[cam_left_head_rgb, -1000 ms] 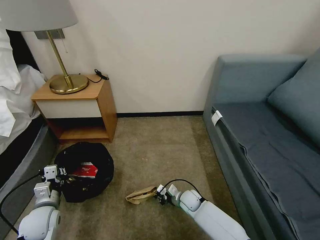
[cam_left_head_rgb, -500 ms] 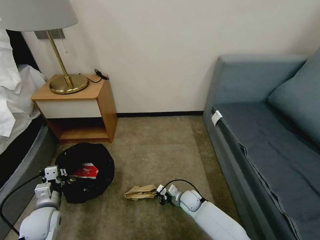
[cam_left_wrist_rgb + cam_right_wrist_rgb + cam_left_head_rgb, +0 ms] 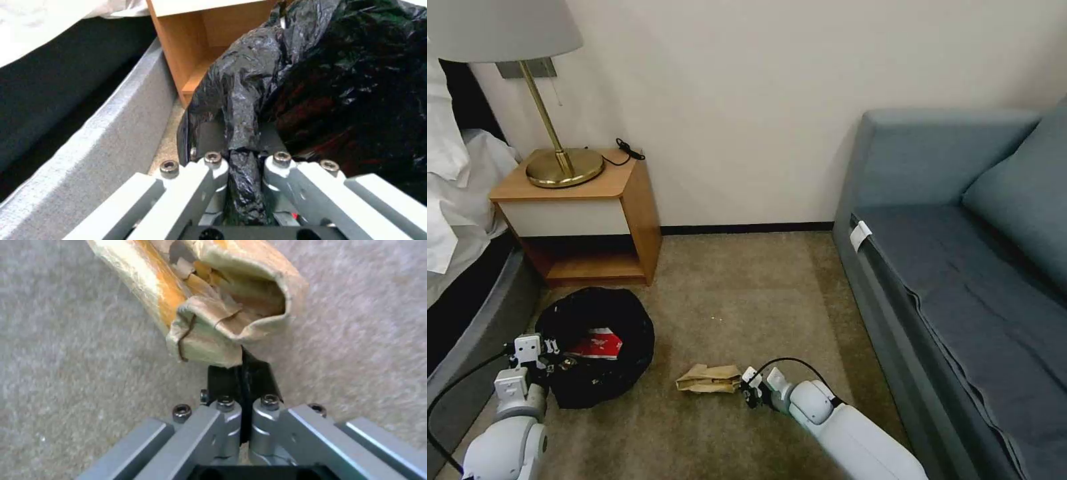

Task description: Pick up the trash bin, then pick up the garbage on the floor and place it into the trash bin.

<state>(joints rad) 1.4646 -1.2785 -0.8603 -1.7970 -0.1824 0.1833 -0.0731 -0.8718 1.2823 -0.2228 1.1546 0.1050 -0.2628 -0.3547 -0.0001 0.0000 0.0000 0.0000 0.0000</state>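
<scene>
Being raised from the carpet, paper bag (image 3: 709,378) hangs from right tool's (image 3: 749,389) thinly clamped edge at nine o'clock, likely tearing; left tool (image 3: 240,146) grips the bin (image 3: 594,343) liner.

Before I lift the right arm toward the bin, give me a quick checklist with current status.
1. Right gripper shut on the crumpled brown paper bag: ok, fingers pinch its torn edge.
2. Grip depth: not ok, only a thin flap of the bag's mouth sits between the pads.
3. Bag clear of the carpet: cannot tell.
4. Left gripper shut on the trash bin liner: ok, black plastic is bunched between the fingers.
5. Bin mouth open: ok, a red-and-white carton lies inside with room around it.
6. Path from bag to bin: ok, bare carpet between them.
</scene>
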